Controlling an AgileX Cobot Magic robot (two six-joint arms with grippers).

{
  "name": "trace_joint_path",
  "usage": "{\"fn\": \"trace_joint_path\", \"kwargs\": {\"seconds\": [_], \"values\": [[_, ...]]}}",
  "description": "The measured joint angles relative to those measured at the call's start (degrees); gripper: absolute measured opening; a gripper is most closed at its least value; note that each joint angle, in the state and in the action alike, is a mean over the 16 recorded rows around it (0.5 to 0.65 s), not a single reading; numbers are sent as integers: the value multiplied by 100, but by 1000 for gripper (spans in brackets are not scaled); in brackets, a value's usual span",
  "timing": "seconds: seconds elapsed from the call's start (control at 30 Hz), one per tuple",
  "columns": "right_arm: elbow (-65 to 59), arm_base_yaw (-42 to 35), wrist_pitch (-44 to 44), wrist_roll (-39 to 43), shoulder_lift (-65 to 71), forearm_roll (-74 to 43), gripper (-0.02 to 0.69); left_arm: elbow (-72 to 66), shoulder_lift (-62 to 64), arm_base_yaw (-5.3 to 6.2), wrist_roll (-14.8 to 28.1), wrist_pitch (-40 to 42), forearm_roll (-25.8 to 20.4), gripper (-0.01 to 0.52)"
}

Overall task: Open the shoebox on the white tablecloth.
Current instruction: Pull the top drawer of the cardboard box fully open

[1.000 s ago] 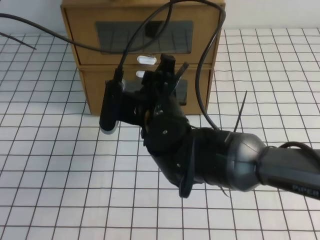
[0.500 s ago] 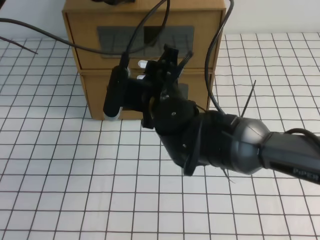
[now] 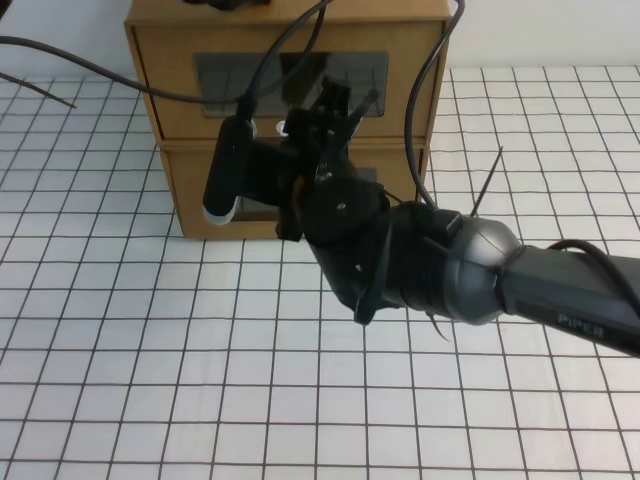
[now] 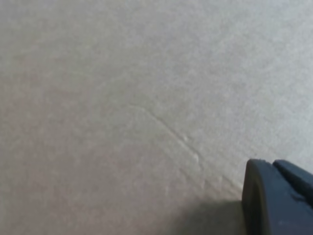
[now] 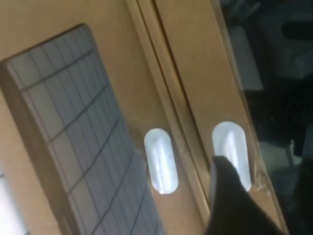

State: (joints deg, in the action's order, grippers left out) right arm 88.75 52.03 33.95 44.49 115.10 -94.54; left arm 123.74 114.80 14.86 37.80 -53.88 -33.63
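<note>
A white tablecloth (image 3: 150, 350) ruled in thin dark squares covers the whole work surface, and at its far edge stands the shoebox (image 3: 180, 110), two stacked brown cardboard drawers, each with a clear window (image 5: 63, 127) and a white oval pull tab (image 5: 160, 160). The right arm reaches in from the right, its right gripper (image 3: 325, 120) with jaws apart at the drawer fronts, one dark fingertip (image 5: 234, 196) overlapping the tab (image 5: 230, 147) of the other drawer. Both drawers sit closed, their contents unreadable; the left wrist view shows only blank tan surface and a dark finger (image 4: 274, 196), so I cannot tell that gripper's state.

A 2nd brown cardboard drawer box (image 3: 185, 195), dark-windowed with a white oval tab, forms the bottom of a stack of 2; behind, a plain pale backdrop (image 3: 60, 25).
</note>
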Motion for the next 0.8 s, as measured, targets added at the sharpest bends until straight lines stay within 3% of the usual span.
{"fn": "trace_joint_path", "kwargs": {"seconds": [0.8], "values": [[357,-160,-270,-64,371,-29,260,1,0,0,0,-5,0,-2]]}}
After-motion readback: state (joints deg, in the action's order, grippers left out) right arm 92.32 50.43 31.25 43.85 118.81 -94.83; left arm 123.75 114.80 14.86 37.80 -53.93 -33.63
